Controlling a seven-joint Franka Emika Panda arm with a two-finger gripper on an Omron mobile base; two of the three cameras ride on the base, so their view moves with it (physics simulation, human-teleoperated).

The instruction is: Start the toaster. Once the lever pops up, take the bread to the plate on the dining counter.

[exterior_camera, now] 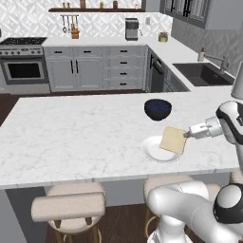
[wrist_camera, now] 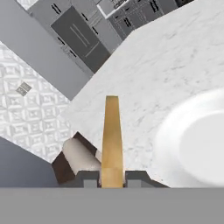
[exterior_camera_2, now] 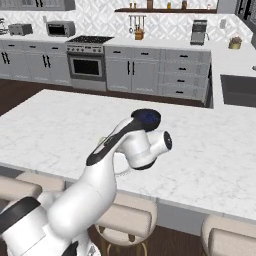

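One slice of bread (exterior_camera: 173, 140) is pinched by its right edge between the two fingers of the tool (exterior_camera: 188, 135), which reaches in from the right in the left base view. The slice hangs just above the white plate (exterior_camera: 153, 151), overlapping the plate's right half, and it is not possible to say whether its lower edge touches the plate. Seen from the hand camera, the bread (wrist_camera: 112, 140) shows edge-on as a thin golden strip running straight away from the fingers (wrist_camera: 139, 178), with the plate (wrist_camera: 192, 144) off to one side. The slice is roughly square, so no long axis stands out; its broad face tilts toward the near left, and its free edge points left, away from the tool. Judged from this, the carry to the dining worktop (exterior_camera: 71, 137) is all but done, and only lowering and letting go remain. Just beyond the plate, a dark blue bowl (exterior_camera: 157, 108) sits untouched.
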